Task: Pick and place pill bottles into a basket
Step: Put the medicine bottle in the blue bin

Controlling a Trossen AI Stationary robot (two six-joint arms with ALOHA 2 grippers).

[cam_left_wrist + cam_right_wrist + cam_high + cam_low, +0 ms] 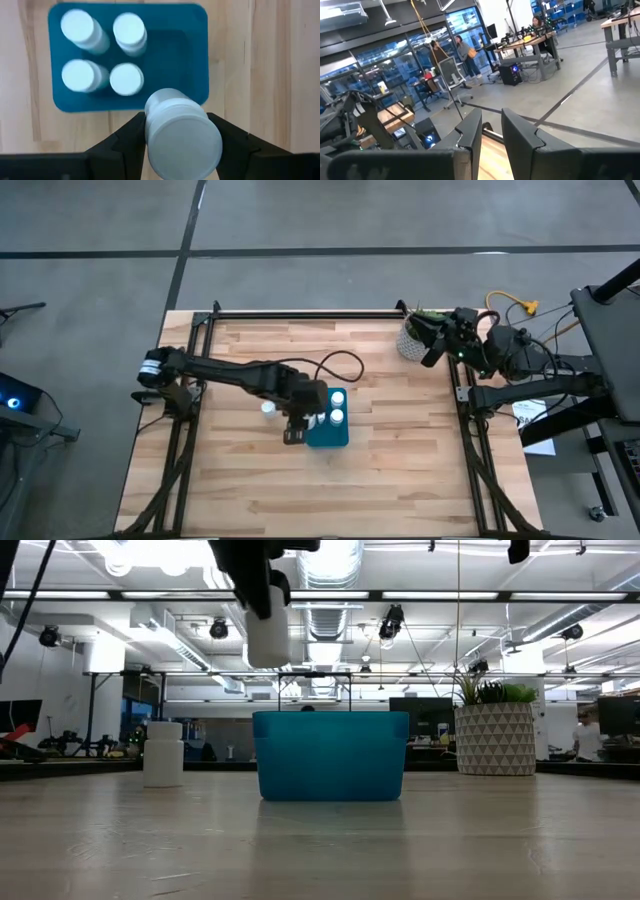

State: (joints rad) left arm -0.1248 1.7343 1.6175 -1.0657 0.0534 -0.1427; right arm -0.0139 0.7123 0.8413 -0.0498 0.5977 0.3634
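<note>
The left gripper (172, 135) hangs above the near edge of the basket (192, 65), its jaws closed on a pill bottle (182, 137), a small white cylinder with a round white cap that fills the gap between the two dark fingers (125, 142). In the low view this held bottle (267, 635) is in the air, higher than the basket's rim (330, 718).

The basket is a teal-blue rectangular tray with rounded corners, standing on the wooden worktop (400, 460). Four more white-capped bottles (80, 30) stand upright inside it in a two-by-two block, filling the part farthest from the jaws; the strip nearest them is bare teal floor.

A sixth bottle (268, 408) stands upright on the worktop, off to one side of the jaws and apart from the basket.

The right gripper (492, 135) waits at the worktop's far right corner beside a white plant pot (411, 340), its jaws parted a little and holding nothing.
</note>
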